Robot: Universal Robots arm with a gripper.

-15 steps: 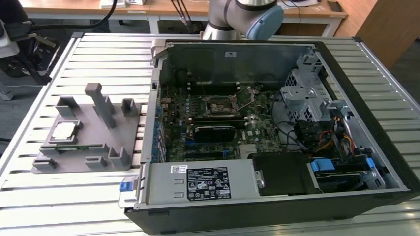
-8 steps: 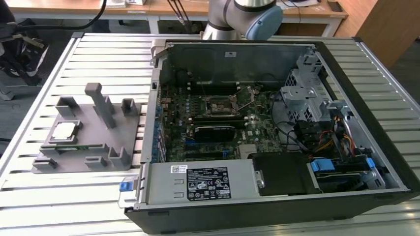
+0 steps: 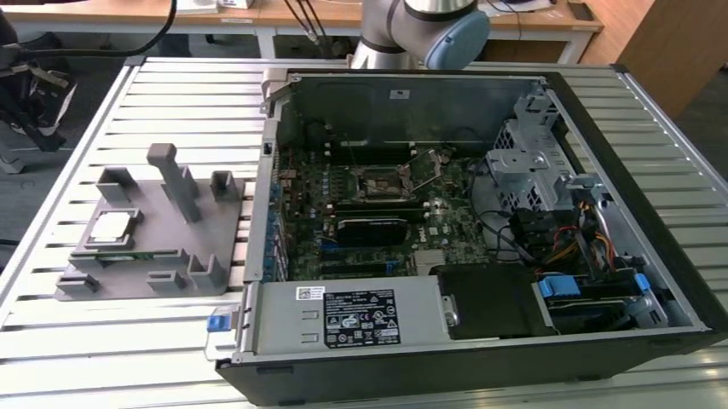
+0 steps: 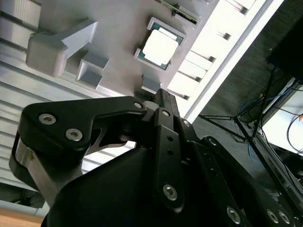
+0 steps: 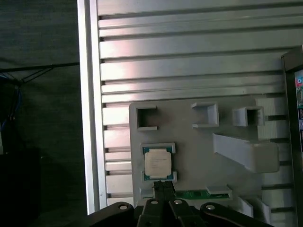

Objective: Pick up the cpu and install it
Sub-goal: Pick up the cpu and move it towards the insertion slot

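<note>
The cpu [image 3: 111, 225], a thin square chip with a pale silver top, lies flat in a pocket of the grey plastic fixture [image 3: 153, 264] on the slatted table, at the exterior view's left. Both wrist views show the cpu [image 4: 161, 47] [image 5: 157, 163] from above. My gripper [image 5: 163, 185] [image 4: 158, 94] hangs high over the fixture, close to the chip's edge in the picture. Its black fingers are pressed together with nothing between them. The open computer case [image 3: 637, 213] holds the motherboard, with its bare socket [image 3: 381, 181] near the middle.
The fixture carries upright posts [image 3: 170, 175] and a green memory stick [image 5: 194, 194] beside the chip. The arm's base [image 3: 415, 30] stands behind the case. A power supply [image 3: 341, 317] and cables fill the case's near side. The table's edge [image 5: 87, 118] runs close to the fixture.
</note>
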